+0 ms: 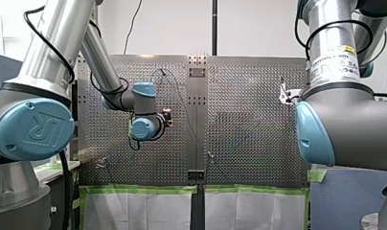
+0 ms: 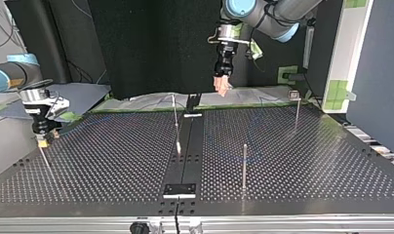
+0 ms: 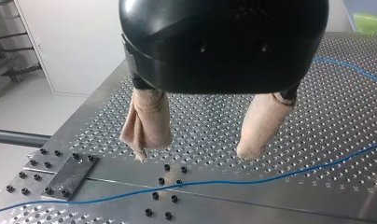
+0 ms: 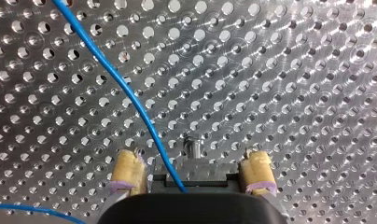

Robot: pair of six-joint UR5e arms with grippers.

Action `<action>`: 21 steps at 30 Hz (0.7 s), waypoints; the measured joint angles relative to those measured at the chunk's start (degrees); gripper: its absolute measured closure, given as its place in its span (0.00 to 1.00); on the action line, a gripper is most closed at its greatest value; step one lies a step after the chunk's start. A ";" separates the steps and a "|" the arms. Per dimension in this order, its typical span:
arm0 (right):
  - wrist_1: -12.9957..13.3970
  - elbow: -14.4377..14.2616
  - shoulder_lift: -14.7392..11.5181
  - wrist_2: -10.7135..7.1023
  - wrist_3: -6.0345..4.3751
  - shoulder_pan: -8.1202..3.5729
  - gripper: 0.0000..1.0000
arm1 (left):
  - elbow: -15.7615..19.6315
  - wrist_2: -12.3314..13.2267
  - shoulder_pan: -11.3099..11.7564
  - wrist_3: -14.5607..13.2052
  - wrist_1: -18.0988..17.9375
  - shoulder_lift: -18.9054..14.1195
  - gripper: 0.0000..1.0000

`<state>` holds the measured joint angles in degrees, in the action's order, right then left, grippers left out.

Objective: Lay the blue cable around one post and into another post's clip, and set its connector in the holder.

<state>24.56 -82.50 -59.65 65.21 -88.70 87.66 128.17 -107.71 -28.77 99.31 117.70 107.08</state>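
The thin blue cable (image 4: 130, 100) runs over the perforated plate and passes between the yellow pads of my right gripper (image 4: 192, 164), nearer one pad. That gripper is open, low over the plate, with a small metal post top (image 4: 193, 148) between its fingers. In the top view my right gripper (image 2: 44, 136) is at the left edge by a thin post (image 2: 45, 158). My left gripper (image 3: 192, 155) hangs open with beige pads above the plate, and the cable (image 3: 214, 183) lies below it untouched. In the top view it (image 2: 222, 87) hovers high at the back. I cannot make out the connector.
Upright posts stand on the plate: one near the middle (image 2: 176, 119), one toward the front (image 2: 244, 165), one with a clip head at the back right (image 2: 296, 108). A dark centre strip carries black plates (image 2: 180, 190). Green tape edges the far side (image 2: 287, 73).
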 joint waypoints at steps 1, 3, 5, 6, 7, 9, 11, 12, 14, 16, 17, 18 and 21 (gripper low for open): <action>0.03 0.00 0.00 0.00 0.00 0.00 0.00 | 0.01 -0.01 0.01 0.00 0.00 0.00 0.00; 0.14 -0.01 0.01 0.01 0.00 0.01 0.00 | 0.01 -0.01 0.06 0.01 0.00 0.00 0.00; 0.20 -0.01 0.01 0.01 0.00 0.01 0.00 | 0.00 -0.01 0.12 0.03 0.00 0.00 0.00; 0.21 -0.01 0.00 0.01 0.00 0.01 0.00 | 0.00 -0.01 0.16 0.04 0.00 0.00 0.00; 0.22 -0.01 0.00 -0.01 0.00 0.01 0.00 | 0.01 0.00 0.19 0.04 0.00 0.01 0.00; 0.23 -0.01 0.01 -0.02 0.00 0.01 0.00 | 0.01 0.00 0.24 0.02 0.00 0.00 0.00; 0.23 -0.02 0.00 -0.06 -0.03 0.02 0.00 | 0.02 -0.01 0.25 0.01 0.00 0.00 0.00; 0.23 -0.01 0.00 -0.11 -0.02 0.04 0.00 | 0.02 -0.03 0.26 0.02 0.00 0.00 0.00; 0.16 -0.01 0.01 -0.42 -0.02 0.10 0.00 | 0.02 -0.04 0.29 0.03 0.05 0.01 0.00; 0.08 -0.01 0.00 -0.82 -0.02 0.12 0.00 | 0.03 -0.06 0.33 0.04 0.15 0.00 0.00; 0.03 -0.01 0.00 -1.09 -0.02 0.14 0.00 | 0.03 -0.06 0.34 0.04 0.18 0.00 0.00; 0.02 0.00 0.00 -1.25 -0.01 0.16 0.00 | 0.03 -0.06 0.37 0.03 0.21 0.01 0.00; 0.04 0.00 0.01 -1.54 -0.01 0.25 0.00 | 0.03 -0.03 0.45 0.05 0.25 0.01 0.00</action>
<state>24.59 -82.50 -59.64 63.67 -88.70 87.91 128.21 -107.74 -28.32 99.36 117.94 107.09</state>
